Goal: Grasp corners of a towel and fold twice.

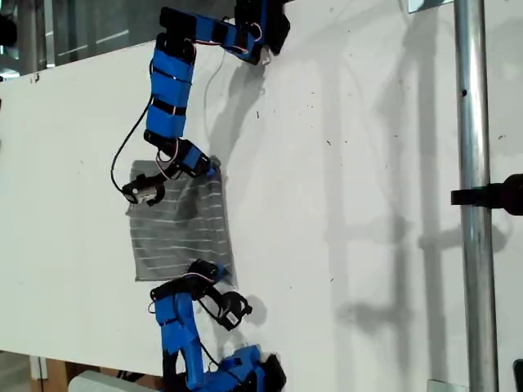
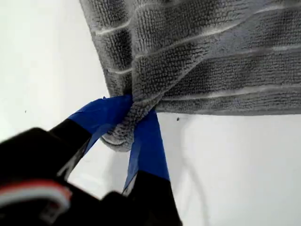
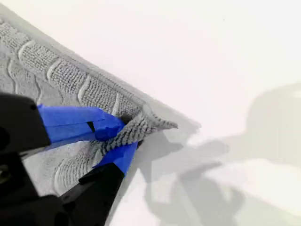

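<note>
Towels number one: in the exterior view a single grey striped towel (image 1: 184,233) lies flat on the white tabletop (image 1: 343,163), towards the exterior view's left, with two blue arms reaching to it. One arm (image 1: 167,90) comes from the top of that view and meets the towel's upper right corner, the other arm (image 1: 184,327) comes from the bottom and meets its lower right corner. I cannot match either arm to a wrist camera from these pictures. A metal pole (image 1: 470,204) stands upright at the exterior view's right with a black clamp (image 1: 490,196) on it, and arm shadows fall across the bare white surface. The first wrist view shows what the exterior view cannot: the fingers of my first gripper (image 2: 134,117) are pressed together on one corner (image 2: 120,136) of the towel (image 2: 211,61), and the cloth gathers into a fold above them. The second wrist view shows the fingers of my second gripper (image 3: 124,136) pinched on another corner (image 3: 160,123), whose tip sticks out past them, while the rest of the towel (image 3: 47,70) lies flat on the tabletop.
</note>
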Controlling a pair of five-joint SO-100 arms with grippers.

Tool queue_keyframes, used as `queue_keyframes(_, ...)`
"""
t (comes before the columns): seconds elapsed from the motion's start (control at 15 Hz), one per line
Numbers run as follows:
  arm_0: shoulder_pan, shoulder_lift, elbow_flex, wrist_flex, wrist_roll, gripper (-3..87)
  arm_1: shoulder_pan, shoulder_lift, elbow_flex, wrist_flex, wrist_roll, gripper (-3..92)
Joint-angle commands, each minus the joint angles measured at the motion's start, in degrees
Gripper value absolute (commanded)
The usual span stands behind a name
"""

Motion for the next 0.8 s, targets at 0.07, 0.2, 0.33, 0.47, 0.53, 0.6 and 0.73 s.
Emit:
queue_keyframes(0.07, 10.81, 12.74, 7.03, -1.23, -9.4, -2.9, -8.0, 1.41, 0.44, 1.41, 4.04, -0.2)
queue_keyframes(0.2, 15.82, 19.51, 11.69, -1.32, -16.17, -2.9, -14.5, 2.37, -4.22, 8.96, 7.73, -0.2)
queue_keyframes(0.33, 17.84, 31.9, 17.75, -0.35, -22.68, -2.9, -18.11, 7.65, -9.93, 17.58, 11.34, -0.2)
queue_keyframes(0.47, 15.47, 49.04, 27.07, -3.16, -24.96, -2.9, -15.38, 16.61, -6.68, 18.28, 13.45, -0.2)
queue_keyframes(0.53, 12.57, 51.94, 28.48, -2.2, -23.29, -2.9, -12.3, 18.81, -3.16, 16.61, 13.54, -0.2)
queue_keyframes(0.6, 10.02, 50.54, 28.12, -2.2, -21.18, -2.9, -9.93, 18.02, -1.67, 15.21, 12.66, -0.2)
queue_keyframes(0.73, 4.66, 45.26, 27.16, -5.45, -17.49, -2.9, -5.63, 13.97, -0.88, 10.81, 10.99, -0.2)
